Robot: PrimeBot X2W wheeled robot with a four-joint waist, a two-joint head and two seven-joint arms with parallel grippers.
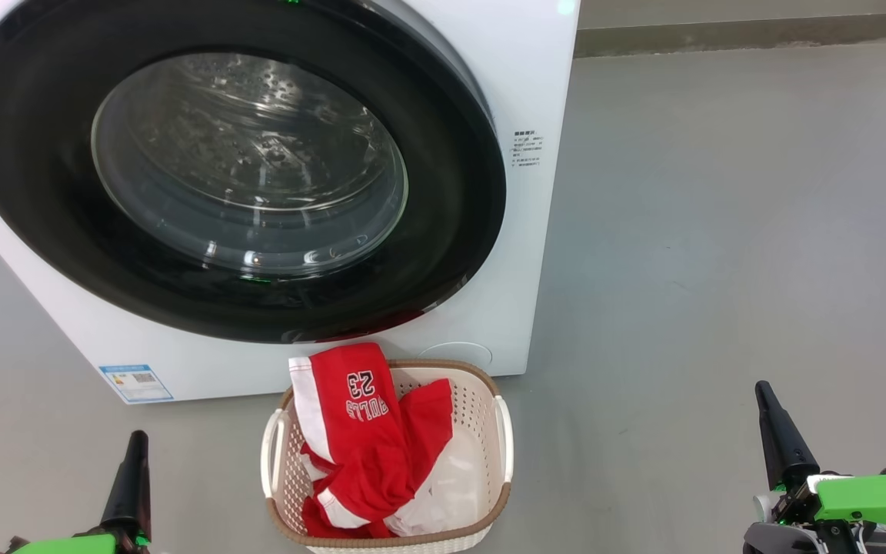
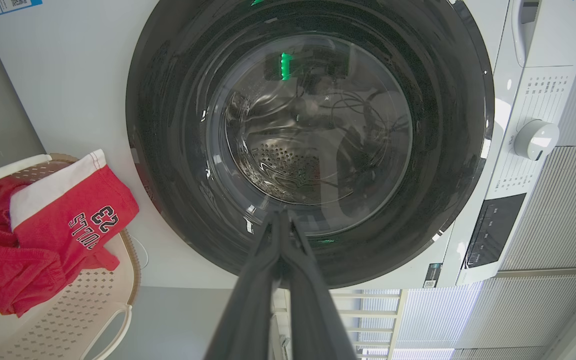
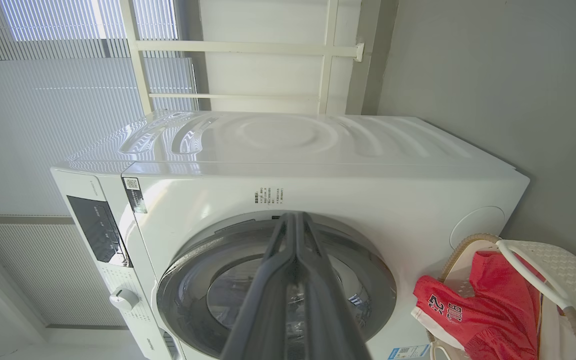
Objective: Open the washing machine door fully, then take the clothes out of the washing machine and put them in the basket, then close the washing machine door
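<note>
Facing the washing machine [image 1: 524, 100] from a little way back, I hold both my grippers low and apart from everything, the left gripper [image 1: 137, 442] at the lower left of my head view and the right gripper [image 1: 763, 396] at the lower right, each pointing up over the grey floor [image 1: 720, 231]. My left fingers [image 2: 268, 270] are pressed flat together with nothing between them, and in my left wrist view their tips line up with the lower part of the glass. My right fingers [image 3: 318, 290] are clenched tight in the same way, empty, and aim at the top edge of the door in my right wrist view. The washing machine door [image 1: 28, 154] lies shut and flush against the white front, its glossy black rim ringing the bulging clear window. Through that window I can see the perforated steel drum [image 2: 288, 170]. The basket [image 1: 501, 431] stands on the floor just in front of the machine, below the right half of the door and between my two grippers. The clothes [image 1: 366, 438] lie inside it: red garments with white trim, one printed "BULLS 23" draped up and over the rim on the machine's side, with some white fabric lower in the basket beside them. A small blue label [image 1: 135, 382] sits on the machine's lower front, to the left of the basket. The control knob [image 2: 535, 139] shows on the panel beside the door in my left wrist view.
</note>
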